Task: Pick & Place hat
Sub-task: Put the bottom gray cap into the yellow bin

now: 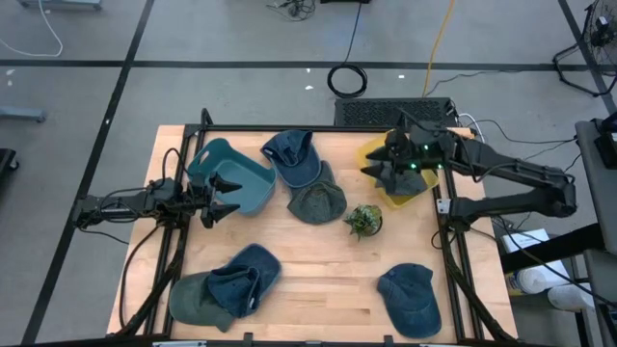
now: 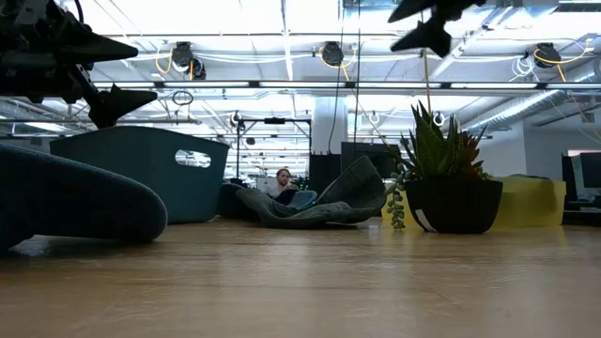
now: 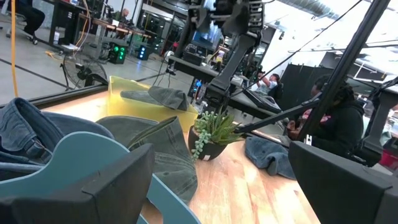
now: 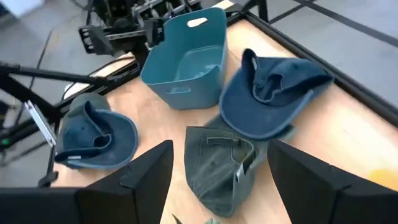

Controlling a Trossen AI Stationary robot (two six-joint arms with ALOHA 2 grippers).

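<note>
From above: my left gripper [image 1: 228, 196] hung over the near wall of the teal bin [image 1: 253, 174], fingers spread wide, nothing in them. My right gripper [image 1: 381, 170] sat over the yellow bin [image 1: 420, 190] at the table's right rear, fingers parted and empty, a grey hat [image 1: 397, 178] lying in that bin under it. Other hats: a blue one [image 1: 293, 157] upside down just right of the teal bin, an olive one [image 1: 316, 201] touching its front edge, a blue-on-green pair [image 1: 228, 286] at front left, a lone blue one [image 1: 411, 298] at front right. Plant [image 1: 364, 221] stood between the olive hat and the yellow bin. Low view: left gripper [image 2: 117, 78] was clear above the teal bin [image 2: 141, 174], right gripper [image 2: 424, 26] high over the plant [image 2: 441, 178]; olive hat [image 2: 319, 207] slumped between bin and pot, a person seated far behind it. Left wrist: wide gap between my fingers [image 3: 106, 186], teal rim [image 3: 87, 146] right below, olive hat [image 3: 158, 152] and plant [image 3: 211, 134] beyond, grey hat [image 3: 155, 96] in the yellow bin [image 3: 124, 93], right arm above it. Right wrist: fingers [image 4: 140, 174] apart, looking down at the olive hat [image 4: 217, 165], the upturned blue hat [image 4: 267, 90], the teal bin [image 4: 183, 62] and the left gripper [image 4: 155, 31] behind it.
</note>
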